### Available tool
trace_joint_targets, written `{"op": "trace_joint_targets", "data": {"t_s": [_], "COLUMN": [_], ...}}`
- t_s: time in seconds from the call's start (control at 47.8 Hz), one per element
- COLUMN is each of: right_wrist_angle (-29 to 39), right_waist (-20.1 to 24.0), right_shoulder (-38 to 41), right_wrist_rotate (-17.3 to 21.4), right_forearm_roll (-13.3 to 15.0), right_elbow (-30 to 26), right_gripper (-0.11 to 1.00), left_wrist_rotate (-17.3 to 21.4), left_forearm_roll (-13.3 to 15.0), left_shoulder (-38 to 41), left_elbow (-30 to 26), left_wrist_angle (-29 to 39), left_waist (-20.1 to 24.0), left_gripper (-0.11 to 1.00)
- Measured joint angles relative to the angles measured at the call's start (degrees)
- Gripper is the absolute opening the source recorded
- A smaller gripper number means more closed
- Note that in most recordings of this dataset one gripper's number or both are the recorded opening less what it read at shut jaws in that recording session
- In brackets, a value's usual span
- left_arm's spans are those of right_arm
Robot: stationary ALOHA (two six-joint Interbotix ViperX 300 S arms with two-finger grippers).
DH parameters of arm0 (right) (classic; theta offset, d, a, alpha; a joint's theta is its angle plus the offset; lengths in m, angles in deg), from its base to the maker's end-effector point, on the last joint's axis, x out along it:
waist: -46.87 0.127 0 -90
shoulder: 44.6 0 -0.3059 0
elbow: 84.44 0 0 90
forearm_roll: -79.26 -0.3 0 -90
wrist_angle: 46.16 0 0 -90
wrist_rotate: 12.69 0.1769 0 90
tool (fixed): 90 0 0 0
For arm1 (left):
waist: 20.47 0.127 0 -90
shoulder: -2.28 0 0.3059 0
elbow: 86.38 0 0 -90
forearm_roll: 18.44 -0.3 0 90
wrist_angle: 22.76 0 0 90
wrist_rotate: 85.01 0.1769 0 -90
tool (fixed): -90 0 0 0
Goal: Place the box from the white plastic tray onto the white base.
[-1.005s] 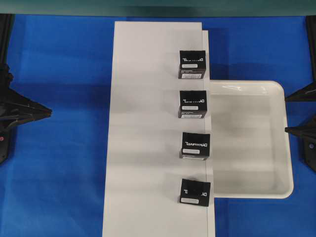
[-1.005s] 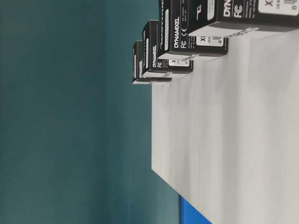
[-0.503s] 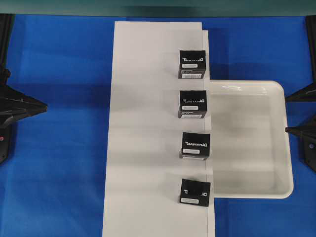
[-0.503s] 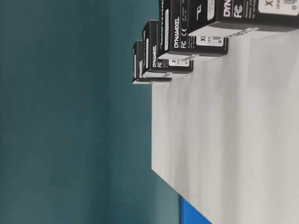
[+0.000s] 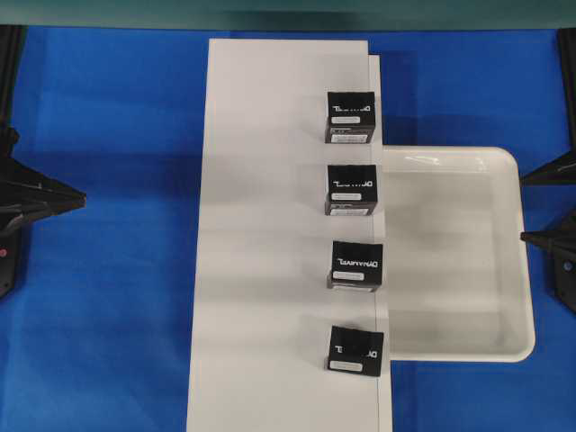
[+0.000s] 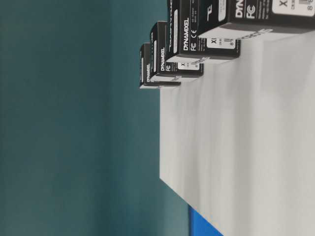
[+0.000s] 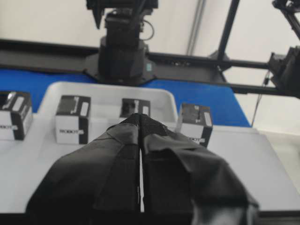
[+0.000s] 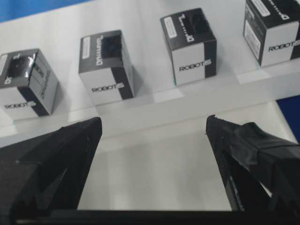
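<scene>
Overhead: the box (image 5: 355,350) sits on the white base (image 5: 270,252), nearest of four in a row along its right edge, beside the white plastic tray (image 5: 504,346). Three logo boxes (image 5: 356,266) stand beyond it. The left gripper (image 5: 76,196) and right gripper (image 5: 529,209) wait at opposite desk (image 5: 108,315) edges, well apart from it.

Left wrist: the left gripper is clenched, holding nothing.

Right wrist: the right gripper is spread wide, released, beside the tray.

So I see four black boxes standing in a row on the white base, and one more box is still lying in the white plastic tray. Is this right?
Not quite. The white plastic tray holds no box; the overhead view shows it bare. The four black boxes do stand in a row on the white base, along its edge beside the tray.
</scene>
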Motion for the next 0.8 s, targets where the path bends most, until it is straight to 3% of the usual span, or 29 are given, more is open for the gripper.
{"op": "trace_joint_targets", "data": {"t_s": [0.523,0.796], "right_wrist_angle": [0.79,0.88], "right_waist": [0.0,0.0], "right_shoulder": [-0.26,-0.26], "right_wrist_rotate": [0.79,0.35], "right_forearm_roll": [-0.09,-0.18], "right_elbow": [0.26,0.53], "right_gripper": [0.98,0.98], "left_wrist_rotate": [0.35,1.05], "left_forearm_roll": [0.0,0.0], "left_shoulder": [0.44,-0.35], "left_elbow": [0.35,0.35], "left_wrist_angle": [4.39,1.58], "left_waist": [0.97,0.88], "left_gripper": [-0.03,-0.03]}}
